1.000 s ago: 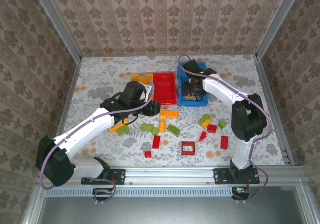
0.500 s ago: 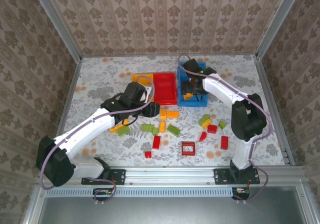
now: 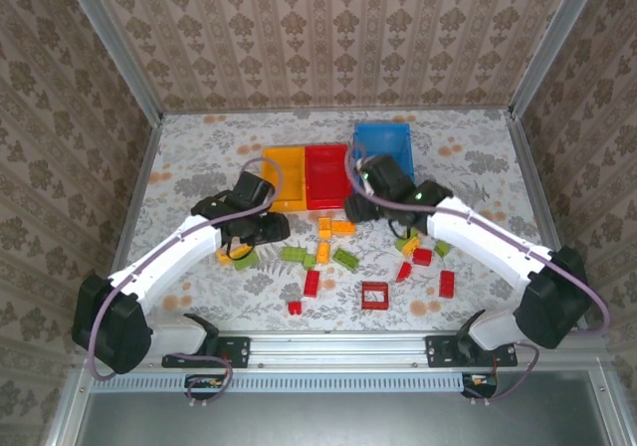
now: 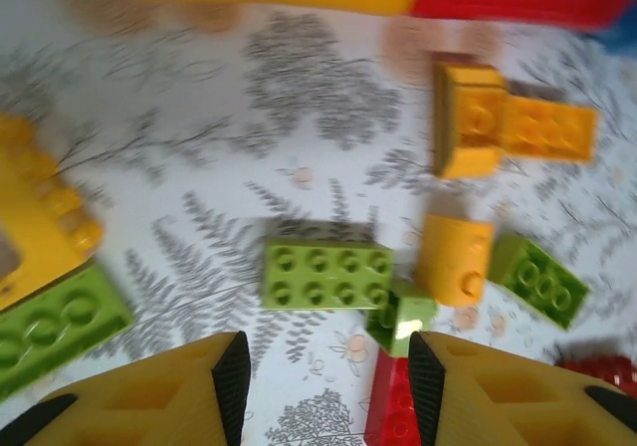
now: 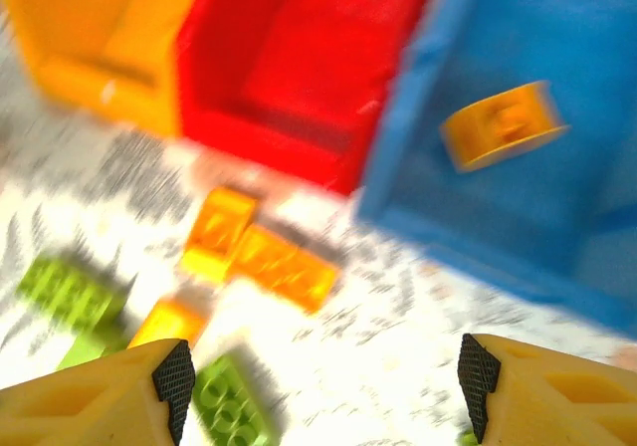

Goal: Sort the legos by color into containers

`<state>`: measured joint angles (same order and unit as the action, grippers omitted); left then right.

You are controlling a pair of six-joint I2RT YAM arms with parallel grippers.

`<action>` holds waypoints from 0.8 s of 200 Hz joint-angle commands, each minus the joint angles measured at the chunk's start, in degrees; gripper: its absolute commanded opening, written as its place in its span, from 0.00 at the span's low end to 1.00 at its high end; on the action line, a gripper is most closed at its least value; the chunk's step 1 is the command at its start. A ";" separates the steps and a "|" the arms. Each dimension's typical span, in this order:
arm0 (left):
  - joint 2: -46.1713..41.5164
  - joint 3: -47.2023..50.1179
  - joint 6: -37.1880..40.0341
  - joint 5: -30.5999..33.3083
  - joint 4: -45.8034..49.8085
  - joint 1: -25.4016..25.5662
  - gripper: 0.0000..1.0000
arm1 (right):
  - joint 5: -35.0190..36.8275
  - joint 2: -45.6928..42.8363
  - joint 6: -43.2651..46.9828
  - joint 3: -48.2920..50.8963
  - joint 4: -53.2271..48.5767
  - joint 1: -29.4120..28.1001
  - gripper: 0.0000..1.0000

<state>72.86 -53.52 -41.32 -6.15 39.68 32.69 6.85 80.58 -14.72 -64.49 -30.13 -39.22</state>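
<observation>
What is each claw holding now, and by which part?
Nothing is held. The left claw stands open and empty, a lime green brick ahead of it; the right claw is open and empty too.

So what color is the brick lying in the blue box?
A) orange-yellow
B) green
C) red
A: the right wrist view shows a single orange-yellow brick lying inside the blue bin, with no red or green brick visible in there.
</observation>
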 commanded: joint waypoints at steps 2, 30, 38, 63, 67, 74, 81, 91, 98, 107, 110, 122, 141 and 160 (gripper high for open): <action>2.47 0.53 -16.14 -3.25 1.51 -1.65 0.49 | -4.74 -3.59 2.87 6.08 7.43 -4.42 0.75; 6.55 -0.58 -24.44 -5.01 0.18 -1.73 0.50 | -4.13 -6.18 2.12 10.40 11.39 -6.83 0.76; 7.43 -0.80 -26.80 -5.66 -0.15 -1.75 0.50 | -4.22 -6.55 2.15 10.74 11.66 -6.92 0.76; 8.47 0.38 -36.54 -7.34 -0.74 -1.50 0.54 | -3.93 -6.93 3.00 10.54 11.03 -6.88 0.76; 8.46 0.82 -37.82 -7.36 -1.25 -1.28 0.54 | -3.79 -6.96 3.21 10.59 10.93 -6.85 0.76; 8.36 1.56 -40.45 -7.39 -2.69 -0.99 0.55 | -3.70 -6.96 3.44 10.44 10.88 -6.89 0.76; 8.41 2.23 -42.74 -7.30 -3.88 -0.67 0.55 | -3.77 -6.98 3.49 10.48 10.73 -6.91 0.76; 8.61 2.59 -45.24 -6.87 -4.94 -0.31 0.56 | -4.23 -6.97 3.39 10.44 10.86 -6.92 0.76; 9.08 2.63 -46.72 -6.54 -5.35 -0.10 0.56 | -4.80 -6.94 3.28 10.44 10.86 -6.90 0.76; 9.69 2.89 -48.99 -6.58 -5.66 0.17 0.57 | -5.40 -6.96 2.88 10.45 10.88 -6.86 0.76; 9.87 2.96 -49.74 -6.66 -5.71 0.30 0.57 | -5.58 -6.99 2.79 10.44 10.88 -6.86 0.76; 10.36 3.66 -53.30 -7.03 -6.55 1.00 0.58 | -6.12 -7.00 2.51 10.54 10.85 -6.92 0.76; 10.90 5.20 -58.10 -6.67 -7.90 2.06 0.60 | -6.32 -7.03 2.83 10.55 10.86 -6.85 0.76; 11.72 6.70 -62.32 -6.59 -10.68 2.53 0.61 | -6.60 -7.10 3.51 10.36 10.78 -6.90 0.76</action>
<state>83.29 -48.99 -93.21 -12.47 31.66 34.50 1.63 74.83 -12.10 -54.13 -19.88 -46.02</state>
